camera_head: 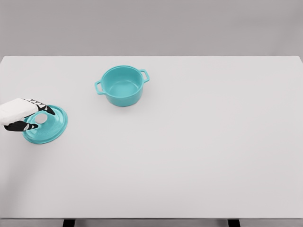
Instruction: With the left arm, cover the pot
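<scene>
A teal pot (pixel 122 86) with two side handles stands open on the white table (pixel 189 151), left of the middle toward the back. Its teal lid (pixel 49 127) is at the table's left side, well in front and left of the pot. My left hand (pixel 37 117) comes in from the left edge and sits over the lid, its fingers (pixel 46 107) curled around the lid's white knob (pixel 41 118). I cannot tell whether the lid rests on the table or is just off it.
</scene>
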Controlling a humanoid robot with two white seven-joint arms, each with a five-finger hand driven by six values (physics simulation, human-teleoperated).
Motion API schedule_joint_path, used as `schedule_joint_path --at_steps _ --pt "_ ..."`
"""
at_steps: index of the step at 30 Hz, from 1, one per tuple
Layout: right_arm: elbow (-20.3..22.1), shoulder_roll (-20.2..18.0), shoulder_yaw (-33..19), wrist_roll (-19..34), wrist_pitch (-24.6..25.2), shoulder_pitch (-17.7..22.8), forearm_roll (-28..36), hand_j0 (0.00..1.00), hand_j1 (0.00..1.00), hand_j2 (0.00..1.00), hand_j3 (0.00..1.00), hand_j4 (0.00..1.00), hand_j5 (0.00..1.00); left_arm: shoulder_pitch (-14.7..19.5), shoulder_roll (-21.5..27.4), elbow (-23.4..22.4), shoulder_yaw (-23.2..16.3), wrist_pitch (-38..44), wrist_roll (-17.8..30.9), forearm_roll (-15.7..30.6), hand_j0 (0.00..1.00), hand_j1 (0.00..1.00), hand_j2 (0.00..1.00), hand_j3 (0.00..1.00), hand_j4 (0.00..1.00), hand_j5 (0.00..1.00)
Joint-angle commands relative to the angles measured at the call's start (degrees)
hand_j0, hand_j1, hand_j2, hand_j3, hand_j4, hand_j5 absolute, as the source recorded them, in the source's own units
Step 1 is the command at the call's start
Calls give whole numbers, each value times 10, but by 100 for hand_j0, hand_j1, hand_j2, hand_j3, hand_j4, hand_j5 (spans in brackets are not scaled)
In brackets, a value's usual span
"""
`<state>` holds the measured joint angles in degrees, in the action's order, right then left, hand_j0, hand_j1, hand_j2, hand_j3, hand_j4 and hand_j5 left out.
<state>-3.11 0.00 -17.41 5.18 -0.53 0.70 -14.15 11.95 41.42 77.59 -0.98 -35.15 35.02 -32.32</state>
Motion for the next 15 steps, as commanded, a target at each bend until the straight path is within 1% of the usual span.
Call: schedule_joint_path --at_steps 1,3,13,15 --pt "-1 0 0 0 0 0 0 100 100 100 100 100 100 0 1 0 0 1 0 3 70 70 70 70 70 70" --pt "0 0 0 0 0 0 0 100 100 100 100 100 100 0 1 0 0 1 0 3 67 67 67 67 67 67" --pt "0 0 0 0 0 0 0 100 100 100 100 100 100 0 1 -2 -4 1 0 3 67 67 67 67 67 67" --pt "-1 0 0 0 0 0 0 100 100 100 100 100 100 0 1 -2 -4 1 0 3 64 64 64 64 64 64"
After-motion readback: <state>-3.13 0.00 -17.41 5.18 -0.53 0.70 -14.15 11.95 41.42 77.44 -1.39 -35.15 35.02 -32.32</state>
